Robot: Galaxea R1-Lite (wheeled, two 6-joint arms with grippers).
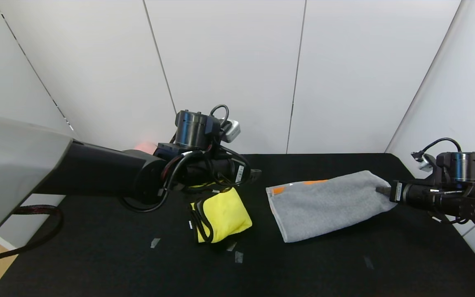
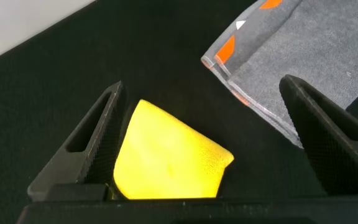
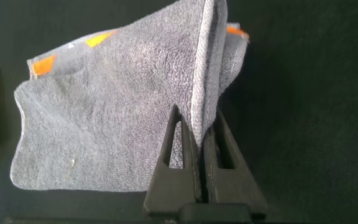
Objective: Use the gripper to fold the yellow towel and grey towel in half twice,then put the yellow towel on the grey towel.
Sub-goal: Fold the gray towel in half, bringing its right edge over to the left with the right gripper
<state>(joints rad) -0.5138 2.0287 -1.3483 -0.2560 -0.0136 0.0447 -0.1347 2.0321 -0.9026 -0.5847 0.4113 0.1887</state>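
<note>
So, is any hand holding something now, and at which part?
The right hand is shut on the grey towel, pinching its bunched edge on the robot's right. The left hand is open above the yellow towel, holding nothing.

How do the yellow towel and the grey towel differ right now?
The yellow towel is the smaller bundle; the grey towel is larger and lies longer. The yellow one lies free under the open left end effector; the grey one is pinched at one end by the shut right end effector. Both lie folded on the black table.
</note>
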